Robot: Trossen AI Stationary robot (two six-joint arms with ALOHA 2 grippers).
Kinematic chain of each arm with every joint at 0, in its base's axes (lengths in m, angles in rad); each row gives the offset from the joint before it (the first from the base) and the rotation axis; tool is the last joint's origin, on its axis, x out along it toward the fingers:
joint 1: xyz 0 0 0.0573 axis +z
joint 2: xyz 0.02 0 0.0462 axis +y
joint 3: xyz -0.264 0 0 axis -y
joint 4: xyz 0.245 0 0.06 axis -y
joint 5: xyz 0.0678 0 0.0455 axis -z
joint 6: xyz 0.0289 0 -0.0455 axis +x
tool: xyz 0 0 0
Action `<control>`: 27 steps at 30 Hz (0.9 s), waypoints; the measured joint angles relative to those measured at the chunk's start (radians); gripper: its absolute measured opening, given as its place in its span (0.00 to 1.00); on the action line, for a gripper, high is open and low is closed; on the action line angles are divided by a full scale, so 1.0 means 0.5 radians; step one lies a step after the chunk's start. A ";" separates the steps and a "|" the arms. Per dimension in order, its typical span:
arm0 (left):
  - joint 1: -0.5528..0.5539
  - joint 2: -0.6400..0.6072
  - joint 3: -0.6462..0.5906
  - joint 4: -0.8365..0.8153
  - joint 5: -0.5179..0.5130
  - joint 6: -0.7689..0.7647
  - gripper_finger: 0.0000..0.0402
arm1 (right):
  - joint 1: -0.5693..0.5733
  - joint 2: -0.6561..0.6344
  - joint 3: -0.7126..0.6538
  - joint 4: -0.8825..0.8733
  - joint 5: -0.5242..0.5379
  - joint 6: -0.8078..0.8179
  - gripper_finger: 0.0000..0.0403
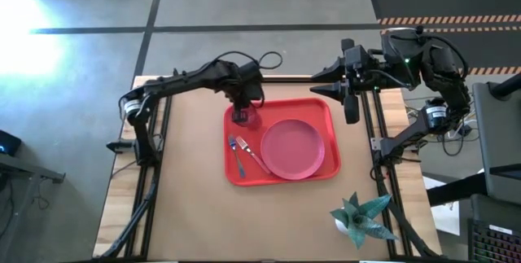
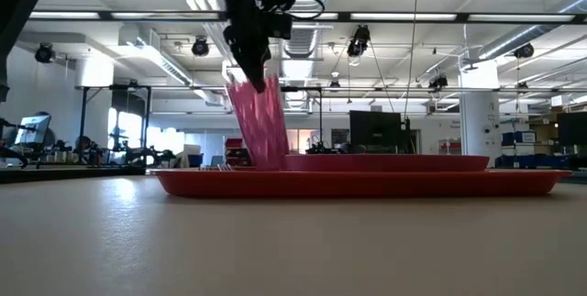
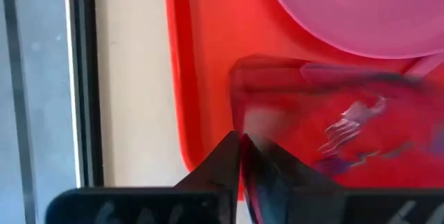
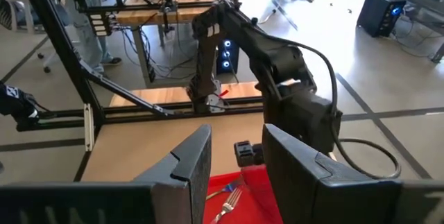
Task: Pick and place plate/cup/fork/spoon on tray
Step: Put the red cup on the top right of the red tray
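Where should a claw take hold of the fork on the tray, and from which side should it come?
Probably the fork's pink handle near its middle, coming straight down from above. It lies flat on the tray, slanted between the spoon and the plate, so a side approach is blocked. Set the fingers across the handle; little room shows on the plate side.

Tray (image 1: 281, 108): glossy red plastic. Plate (image 1: 291, 149): smooth matt pink plastic. Cup (image 2: 259, 124): translucent ribbed plastic. Fork (image 1: 254, 154) head: shiny metal. Tabletop (image 1: 187, 198): matt tan board, pale wood edges.
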 joint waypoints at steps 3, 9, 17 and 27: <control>0.000 -0.016 0.000 -0.003 0.001 -0.001 0.08 | 0.000 -0.001 0.000 0.000 0.000 -0.002 0.29; -0.007 -0.010 -0.005 -0.029 0.053 -0.003 0.09 | 0.000 -0.001 0.000 0.001 0.000 -0.008 0.29; 0.002 -0.006 -0.001 0.175 0.054 0.028 0.09 | 0.000 -0.002 0.000 0.005 0.000 -0.005 0.29; -0.014 -0.036 0.145 0.217 0.049 0.102 0.09 | 0.000 -0.007 0.000 -0.007 0.000 -0.032 0.29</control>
